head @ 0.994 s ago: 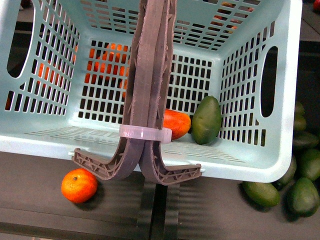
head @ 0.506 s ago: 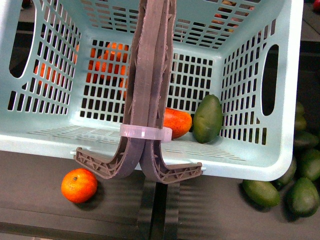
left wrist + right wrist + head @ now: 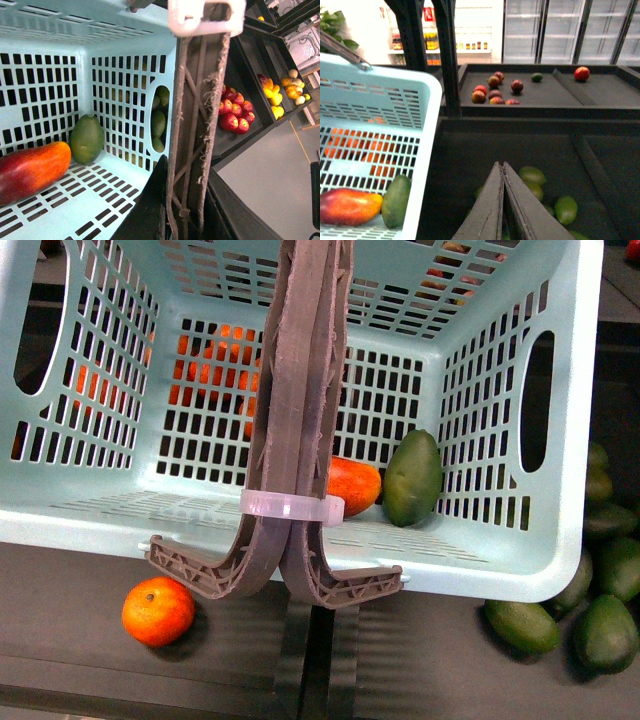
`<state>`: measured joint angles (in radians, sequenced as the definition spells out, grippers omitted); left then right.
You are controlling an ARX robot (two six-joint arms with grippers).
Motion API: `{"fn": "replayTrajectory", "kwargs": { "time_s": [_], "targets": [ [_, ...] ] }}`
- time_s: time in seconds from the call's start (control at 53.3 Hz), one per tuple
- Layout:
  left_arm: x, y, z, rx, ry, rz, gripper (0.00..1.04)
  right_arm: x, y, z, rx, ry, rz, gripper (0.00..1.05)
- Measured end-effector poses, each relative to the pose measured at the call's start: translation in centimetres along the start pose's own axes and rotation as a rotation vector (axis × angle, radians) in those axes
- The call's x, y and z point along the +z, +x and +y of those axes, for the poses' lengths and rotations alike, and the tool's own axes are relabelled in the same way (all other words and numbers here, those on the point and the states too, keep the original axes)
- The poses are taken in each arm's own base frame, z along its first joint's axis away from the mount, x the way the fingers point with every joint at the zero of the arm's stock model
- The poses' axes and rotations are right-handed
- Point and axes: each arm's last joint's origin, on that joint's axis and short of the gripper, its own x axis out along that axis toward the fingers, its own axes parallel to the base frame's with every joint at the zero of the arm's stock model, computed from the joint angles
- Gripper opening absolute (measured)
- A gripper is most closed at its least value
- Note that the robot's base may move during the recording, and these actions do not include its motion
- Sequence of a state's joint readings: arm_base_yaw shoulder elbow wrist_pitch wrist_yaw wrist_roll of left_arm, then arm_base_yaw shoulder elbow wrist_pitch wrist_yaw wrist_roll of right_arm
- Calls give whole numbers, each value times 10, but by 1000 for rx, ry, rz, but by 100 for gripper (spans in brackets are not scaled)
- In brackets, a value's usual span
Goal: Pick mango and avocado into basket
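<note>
While the right gripper (image 3: 502,210) hangs closed and empty over loose avocados (image 3: 566,209), the left gripper's grip can't be told. Basket (image 3: 300,540) tilts; mango (image 3: 350,485) and avocado (image 3: 413,480) touch at its near right corner. Risk: handles (image 3: 295,390) slipping, fruit rolling.

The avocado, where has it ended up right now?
In the front view the avocado lies inside the basket, on its slotted floor near the right wall, just right of the red mango.
</note>
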<state>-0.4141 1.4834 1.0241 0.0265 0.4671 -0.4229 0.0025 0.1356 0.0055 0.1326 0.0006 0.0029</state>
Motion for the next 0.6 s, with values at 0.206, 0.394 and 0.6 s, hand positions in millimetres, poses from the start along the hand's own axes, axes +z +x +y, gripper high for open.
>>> {"fn": "replayTrajectory", "kwargs": {
  "time_s": [0.206,0.394,0.6],
  "targets": [
    [0,0,0,0,0,0,12,-2,-8,0,2,-2,0,2],
    [0,0,0,0,0,0,12,-2,-8,0,2,-3,-1,2],
    [0,0,0,0,0,0,12,-2,-8,0,2,-4,0,14]
  ]
}}
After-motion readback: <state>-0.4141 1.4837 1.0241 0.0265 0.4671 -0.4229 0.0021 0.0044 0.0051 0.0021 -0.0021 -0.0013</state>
